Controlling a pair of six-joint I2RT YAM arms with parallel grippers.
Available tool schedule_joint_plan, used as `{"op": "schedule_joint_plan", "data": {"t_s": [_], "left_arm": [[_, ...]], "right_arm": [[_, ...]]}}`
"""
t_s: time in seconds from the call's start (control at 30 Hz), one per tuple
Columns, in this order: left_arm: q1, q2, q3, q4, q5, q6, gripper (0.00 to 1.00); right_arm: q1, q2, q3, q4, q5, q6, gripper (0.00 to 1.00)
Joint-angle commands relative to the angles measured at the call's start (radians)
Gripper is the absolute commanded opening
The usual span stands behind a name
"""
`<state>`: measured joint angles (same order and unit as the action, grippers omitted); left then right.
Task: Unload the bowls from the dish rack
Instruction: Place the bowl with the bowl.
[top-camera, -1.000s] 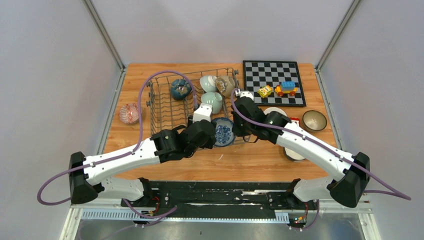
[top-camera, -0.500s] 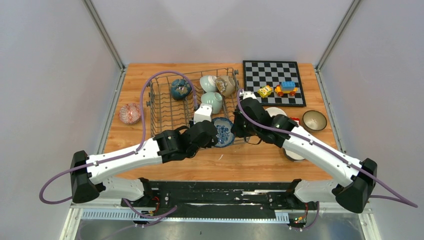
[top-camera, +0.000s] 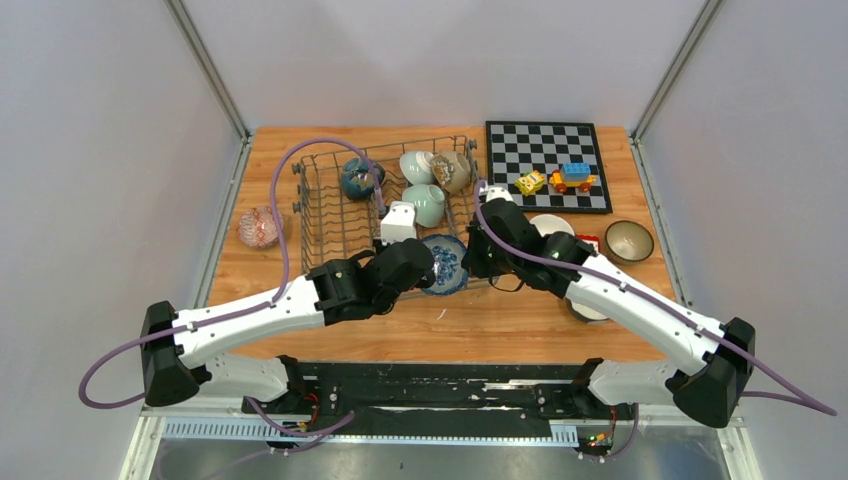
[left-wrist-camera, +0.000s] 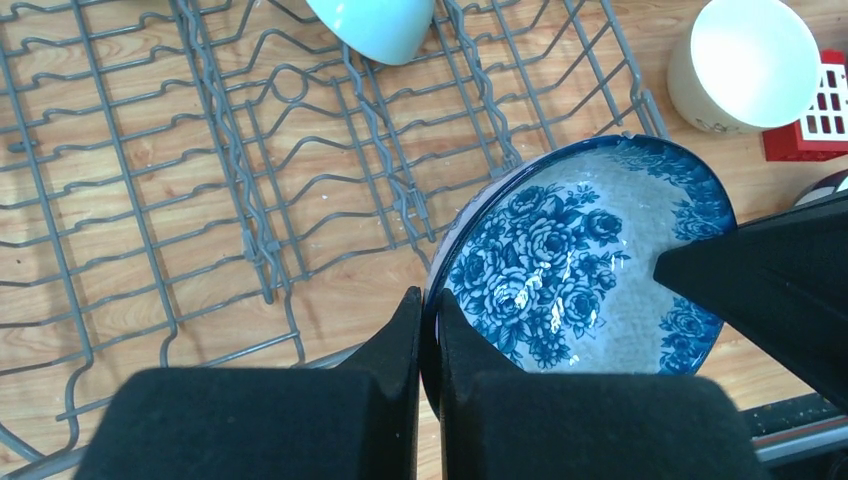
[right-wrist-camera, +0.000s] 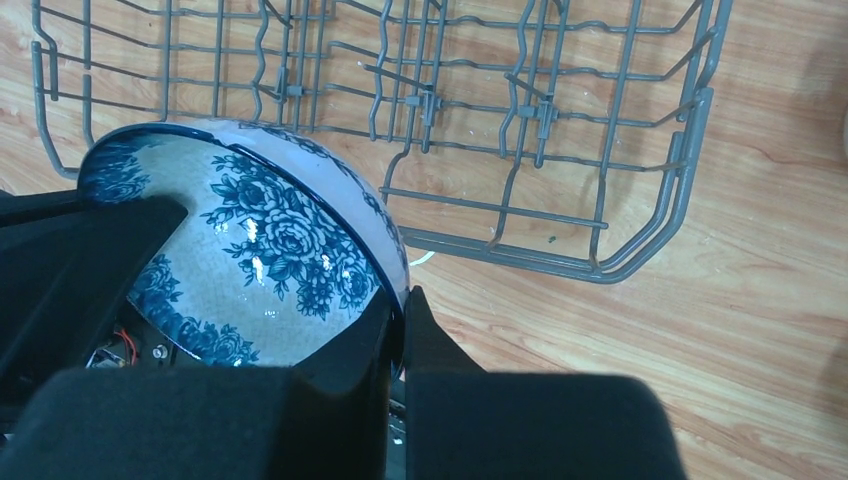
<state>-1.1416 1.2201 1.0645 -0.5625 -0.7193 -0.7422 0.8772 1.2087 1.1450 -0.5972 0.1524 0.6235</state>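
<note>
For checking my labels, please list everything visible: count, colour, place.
dish rack: one, grey, table centre.
teal bowl: one, rack's far side.
pale green bowls: two, rack's far right.
beige bowl: one, rack's far right corner.
floral bowl: one, blue-and-white, rack's near right corner.
pink bowl: one, left of rack.
white bowl: one, right of rack.
brown bowl: one, table's right edge.
chessboard: one, black-and-white, far right.
toy blocks: two, multicoloured, on chessboard.
left gripper: black, shut on floral bowl.
right gripper: black, shut on floral bowl.
</note>
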Motion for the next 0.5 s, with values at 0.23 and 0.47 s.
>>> {"op": "schedule_joint_plan", "data": {"t_s": [0.23, 0.47], "left_arm": [[0.098, -0.104, -0.017, -0.042, 0.001, 0.027, 0.0], [0.464, -0.263, -0.015, -0.059, 0.105, 0.12, 0.0]], "right_arm": [[0.006, -0.091, 0.032, 0.046, -0.069, -0.139, 0.92], [0.006, -0.277, -0.038, 0.018, -0.061, -0.234, 0.97]]}}
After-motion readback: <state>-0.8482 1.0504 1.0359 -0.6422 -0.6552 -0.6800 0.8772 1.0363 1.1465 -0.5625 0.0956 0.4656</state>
